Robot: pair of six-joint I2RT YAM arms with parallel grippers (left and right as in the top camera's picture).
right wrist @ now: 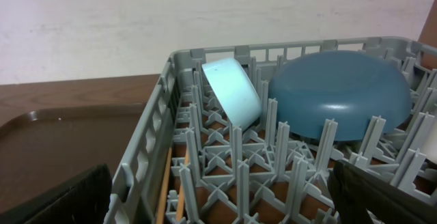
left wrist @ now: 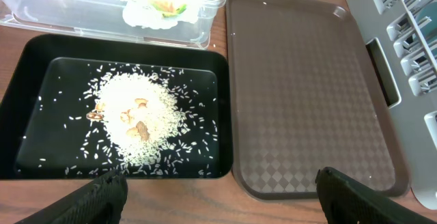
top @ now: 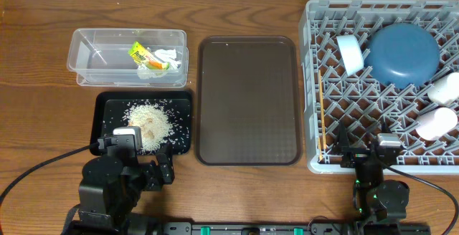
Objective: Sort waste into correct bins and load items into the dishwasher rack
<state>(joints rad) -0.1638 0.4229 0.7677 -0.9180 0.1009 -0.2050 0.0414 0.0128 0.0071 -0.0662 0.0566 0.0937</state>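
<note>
The grey dishwasher rack (top: 313, 84) at the right holds the dark-blue bowl (top: 403, 52), the white-and-pale-blue bowl (top: 350, 53), two cups (top: 439, 122) and the chopsticks (top: 322, 124) along its left wall. The bowls and chopsticks (right wrist: 167, 183) show in the right wrist view. The clear tub (top: 90, 52) holds the yellow-green wrapper (top: 142, 55) and white tissue (top: 166, 56). The black tray (top: 183, 120) holds the rice scraps (top: 149, 120). My left gripper (left wrist: 217, 197) is open and empty near the black tray's front edge. My right gripper (right wrist: 218, 197) is open and empty at the rack's front edge.
A large flat brown serving tray (top: 248, 99) lies between the bins and the rack. Cables run from both grippers out toward the table's left and right sides.
</note>
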